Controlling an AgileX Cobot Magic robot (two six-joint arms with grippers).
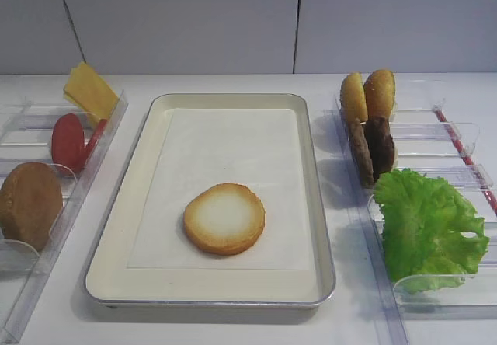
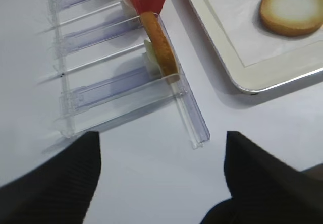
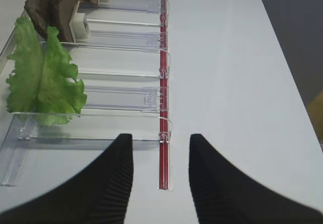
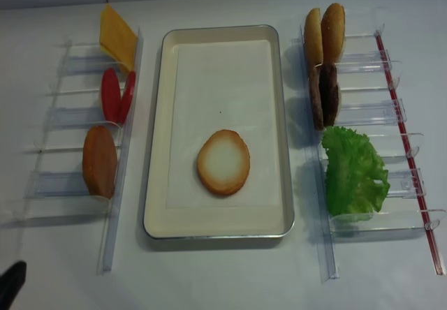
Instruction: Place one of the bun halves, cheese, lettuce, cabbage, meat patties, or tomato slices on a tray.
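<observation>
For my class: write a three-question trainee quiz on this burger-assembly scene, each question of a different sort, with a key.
1. True or false: the bun half lies cut face up on the tray.
2. Which rack holds the lettuce: A left, B right?
3. Fill in: both meat patties stand on ____ in the right rack, not flat.

Key: 1 true; 2 B; 3 edge.
</observation>
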